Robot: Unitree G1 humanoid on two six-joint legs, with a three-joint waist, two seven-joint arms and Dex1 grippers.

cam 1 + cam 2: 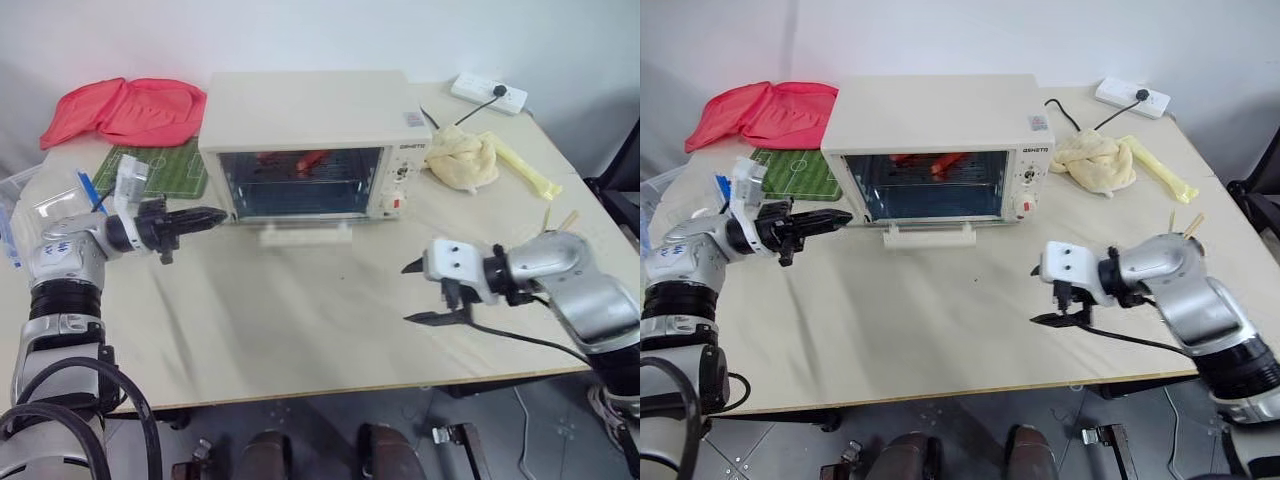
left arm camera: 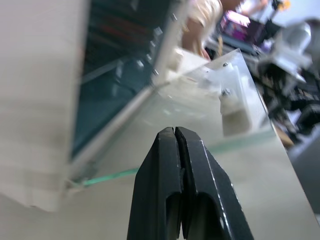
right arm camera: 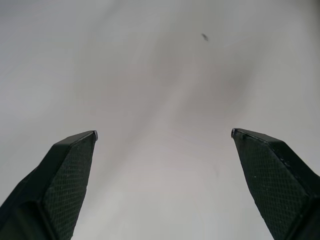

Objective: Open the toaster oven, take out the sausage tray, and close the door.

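Two sausages lay on the sausage tray [image 1: 290, 165] inside the toaster oven [image 1: 310, 110]; door [image 1: 300, 236] partway open; tray likely rigid, light, greasy; you'd grip its front lip; left gripper [image 1: 218, 214] pinched together, right gripper [image 1: 423, 292] spread, both empty.

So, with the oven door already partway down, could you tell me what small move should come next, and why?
Probably bring the open right gripper up to the oven mouth for the sausage tray. The door is partway open, the tray sits inside the toaster oven, and the left gripper, fingers shut, hovers at the oven's left front corner.
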